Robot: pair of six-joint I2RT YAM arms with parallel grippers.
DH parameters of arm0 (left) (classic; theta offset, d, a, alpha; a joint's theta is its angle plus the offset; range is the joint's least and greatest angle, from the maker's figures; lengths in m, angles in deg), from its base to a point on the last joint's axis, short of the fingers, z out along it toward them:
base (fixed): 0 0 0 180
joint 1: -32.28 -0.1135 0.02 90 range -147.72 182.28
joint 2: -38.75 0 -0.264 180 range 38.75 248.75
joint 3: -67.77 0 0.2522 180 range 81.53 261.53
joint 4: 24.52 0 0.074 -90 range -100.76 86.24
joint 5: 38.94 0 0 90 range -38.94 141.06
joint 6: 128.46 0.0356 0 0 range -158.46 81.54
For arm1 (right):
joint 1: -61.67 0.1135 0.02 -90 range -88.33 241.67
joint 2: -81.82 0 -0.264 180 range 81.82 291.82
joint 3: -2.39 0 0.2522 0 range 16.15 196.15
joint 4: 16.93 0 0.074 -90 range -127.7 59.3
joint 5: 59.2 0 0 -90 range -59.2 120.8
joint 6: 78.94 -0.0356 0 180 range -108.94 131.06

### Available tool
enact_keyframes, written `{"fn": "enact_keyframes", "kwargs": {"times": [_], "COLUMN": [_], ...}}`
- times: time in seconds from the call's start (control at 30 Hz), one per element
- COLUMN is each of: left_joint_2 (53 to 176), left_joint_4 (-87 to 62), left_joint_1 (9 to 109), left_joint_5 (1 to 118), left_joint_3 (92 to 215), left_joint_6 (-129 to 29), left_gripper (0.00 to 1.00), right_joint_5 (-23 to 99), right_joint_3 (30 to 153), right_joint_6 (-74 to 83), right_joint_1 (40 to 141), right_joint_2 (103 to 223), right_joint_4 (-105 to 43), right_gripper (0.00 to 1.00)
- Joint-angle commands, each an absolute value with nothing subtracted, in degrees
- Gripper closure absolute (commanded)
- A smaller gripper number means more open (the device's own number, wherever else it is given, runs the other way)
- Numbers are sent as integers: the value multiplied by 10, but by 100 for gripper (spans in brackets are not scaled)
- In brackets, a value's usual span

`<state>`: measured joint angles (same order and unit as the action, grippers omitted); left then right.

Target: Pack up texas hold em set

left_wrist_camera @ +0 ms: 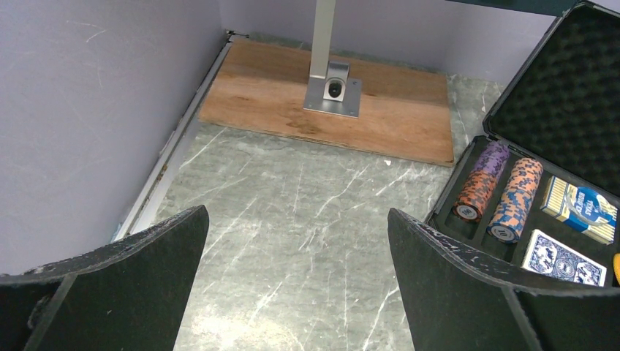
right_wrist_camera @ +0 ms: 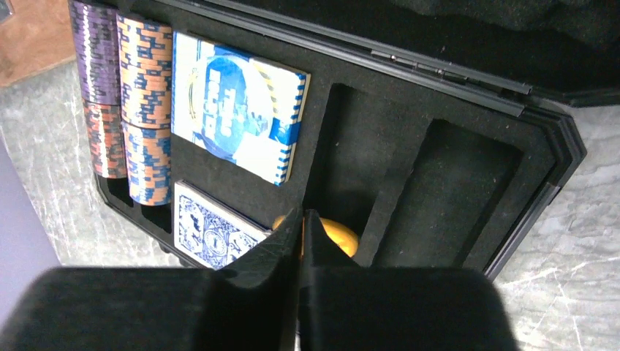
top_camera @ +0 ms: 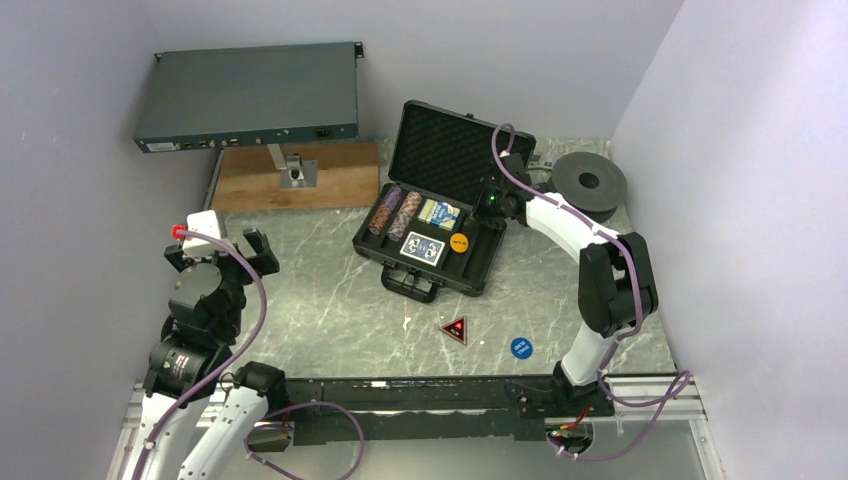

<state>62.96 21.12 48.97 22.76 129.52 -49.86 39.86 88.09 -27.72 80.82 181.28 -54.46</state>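
The left claw hangs wide open over the left of the bench, well apart from the case. The case lies open mid-bench with its lid up, holding two chip rolls at its left, two blue decks beside them and an orange button further right. A red-triangle button and a blue button lie on the bench nearer the arms. The right claw is closed and empty over the case's right slots, above the orange button.
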Motion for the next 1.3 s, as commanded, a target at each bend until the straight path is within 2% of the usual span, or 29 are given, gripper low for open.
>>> {"fn": "enact_keyframes", "kwargs": {"times": [0.0,0.4,0.47,0.5,0.57,0.8,0.87,0.9,0.93,1.0,1.17,1.27], "left_joint_2": [632,637,638,639,639,644,654,660,668,685,738,769], "left_joint_4": [187,187,186,187,187,188,195,192,188,175,148,139], "left_joint_1": [487,487,487,487,487,486,486,486,486,486,487,495], "left_joint_5": [229,229,229,229,229,249,303,337,371,454,690,757], "left_joint_3": [1295,1295,1295,1295,1295,1297,1304,1305,1304,1302,1301,1300], "left_joint_6": [-490,-490,-490,-489,-490,-486,-474,-467,-460,-448,-432,-432], "left_gripper": [0,0,0,0,0,0,0,0,0,0,0,0], "right_joint_5": [415,390,398,407,411,368,348,336,320,296,251,237], "right_joint_3": [886,883,873,865,849,820,807,801,796,787,807,866], "right_joint_6": [-295,-253,-243,-236,-229,-208,-204,-202,-199,-194,-189,-221], "right_joint_1": [798,792,792,792,792,792,792,792,792,792,791,786], "right_joint_2": [1821,1792,1781,1773,1755,1694,1672,1659,1643,1618,1580,1577], "right_joint_4": [-514,-533,-527,-521,-511,-553,-570,-578,-587,-600,-629,-664], "right_gripper": [100,97,90,79,68,58,50,44,33,23,14,13]}}
